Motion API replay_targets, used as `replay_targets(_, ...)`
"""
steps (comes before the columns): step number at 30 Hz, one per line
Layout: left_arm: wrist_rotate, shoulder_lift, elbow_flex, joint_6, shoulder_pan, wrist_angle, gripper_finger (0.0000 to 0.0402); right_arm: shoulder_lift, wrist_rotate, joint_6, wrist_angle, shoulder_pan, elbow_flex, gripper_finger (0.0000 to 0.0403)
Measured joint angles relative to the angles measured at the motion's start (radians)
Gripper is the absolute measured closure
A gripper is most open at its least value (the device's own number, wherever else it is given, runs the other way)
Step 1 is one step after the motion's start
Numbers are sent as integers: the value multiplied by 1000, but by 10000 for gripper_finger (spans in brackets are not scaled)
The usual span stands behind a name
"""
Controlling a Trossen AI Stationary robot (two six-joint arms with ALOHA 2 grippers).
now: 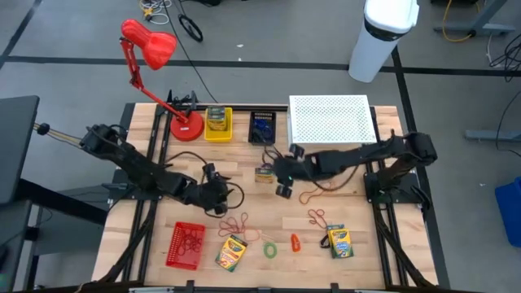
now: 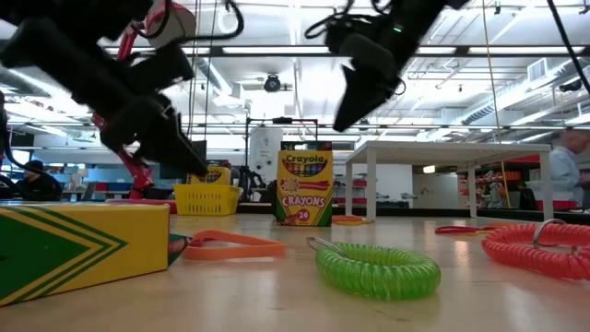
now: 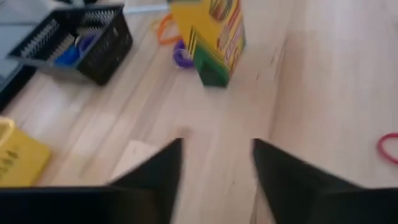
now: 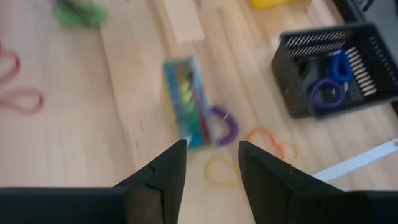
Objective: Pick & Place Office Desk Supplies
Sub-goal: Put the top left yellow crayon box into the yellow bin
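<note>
A yellow-and-green crayon box stands upright on its bottom end near the table's middle, with a purple coil loop and orange rubber bands on the wood beside it. My right gripper hovers open just right of and above the box, nothing between its fingers. My left gripper is open over bare wood, left of and nearer than the box. Two more crayon boxes, a green coil and an orange-red coil lie near the front edge.
At the back stand a red desk lamp, a yellow bin with a crayon box, a black basket holding blue and purple coils, and a white perforated riser. A red basket sits front left. Red rubber bands lie loose.
</note>
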Motion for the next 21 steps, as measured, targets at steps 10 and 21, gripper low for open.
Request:
replay_targets(10,356,-110,243,222,187,-174,358,-95,39,53,433,148,-390,345)
replay_targets(21,467,131,645,331,319,-562,169,-104,100,85,531,240,-492,375)
